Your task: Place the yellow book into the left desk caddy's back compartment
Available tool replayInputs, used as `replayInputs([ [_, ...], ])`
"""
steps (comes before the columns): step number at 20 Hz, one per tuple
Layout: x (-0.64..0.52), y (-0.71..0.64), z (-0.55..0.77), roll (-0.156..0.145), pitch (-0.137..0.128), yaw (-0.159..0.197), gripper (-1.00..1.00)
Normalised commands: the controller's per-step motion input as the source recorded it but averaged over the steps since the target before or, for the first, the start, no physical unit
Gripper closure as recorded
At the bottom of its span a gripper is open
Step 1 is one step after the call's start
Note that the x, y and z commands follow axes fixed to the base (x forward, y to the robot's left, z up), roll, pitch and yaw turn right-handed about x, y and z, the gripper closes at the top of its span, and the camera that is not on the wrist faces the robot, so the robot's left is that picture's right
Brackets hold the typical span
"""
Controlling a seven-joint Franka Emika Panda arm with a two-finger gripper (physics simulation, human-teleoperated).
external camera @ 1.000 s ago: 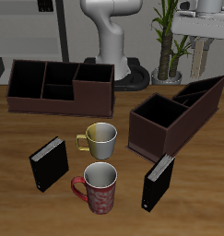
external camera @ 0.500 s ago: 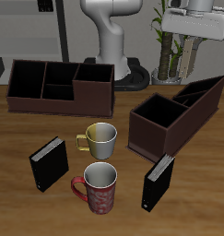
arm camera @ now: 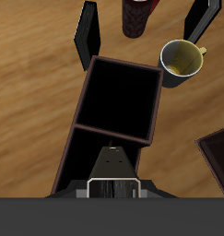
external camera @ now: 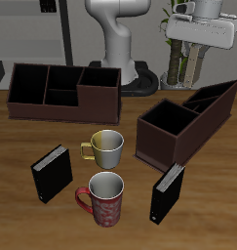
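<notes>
The pincer (external camera: 202, 37) hangs high above the counter (external camera: 18, 220), far back near the potted plant (external camera: 175, 39). It is clenched on the yellow book (arm camera: 112, 168), which shows in the wrist view as a dull grey-tan slab with a pale edge, tucked right up against the pincer's body (the fingers themselves are hidden, so I judge the grip from the book hanging there). In the exterior view I can pick the book out hanging below the pincer.

Straight beneath the pincer lies the right desk caddy (external camera: 183, 135), long, dark brown and black inside. In the wrist view its rim (arm camera: 83, 95) frames a big square compartment just beyond the book, with a divider between that and the compartment the book hangs over.

Past the caddy's far end from the pincer stand a pale yellow mug (external camera: 107, 146) and a red patterned mug (external camera: 105, 198), and a black book (external camera: 168, 193) stands close by the caddy's end wall. A second black book (external camera: 52, 173) stands well away from the pincer, and the other caddy (external camera: 61, 88) sits less far off.
</notes>
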Motion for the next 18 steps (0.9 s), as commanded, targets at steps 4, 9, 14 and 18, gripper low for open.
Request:
replayInputs([
  [4,-0.05,0.23,-0.09,0.047,0.013,0.006,1.00],
  [9,-0.01,0.12,0.03,0.024,-0.005,-0.002,1.00],
  [14,-0.03,0.12,0.07,0.024,-0.011,-0.007,1.00],
  [18,-0.08,0.29,0.02,0.074,-0.013,0.026,1.00],
])
